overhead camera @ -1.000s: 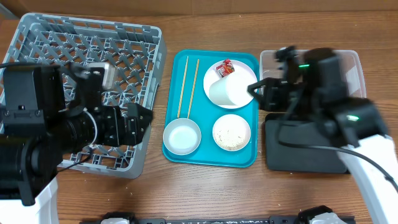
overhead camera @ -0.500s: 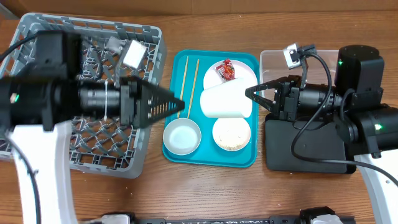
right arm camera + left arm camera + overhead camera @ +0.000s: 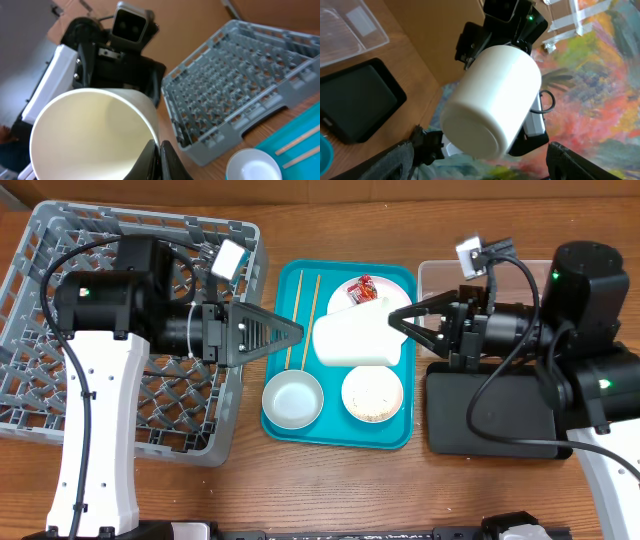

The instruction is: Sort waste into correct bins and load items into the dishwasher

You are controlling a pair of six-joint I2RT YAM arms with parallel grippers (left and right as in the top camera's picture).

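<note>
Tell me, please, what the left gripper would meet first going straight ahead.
The left gripper would probably meet the white cup, base first, held by the right gripper.

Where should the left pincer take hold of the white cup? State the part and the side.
Grip the white cup on its side wall near the closed base, coming from the robot's left. It lies sideways above the tray, base toward the open left pincer; the right pincer pinches the rim.
</note>
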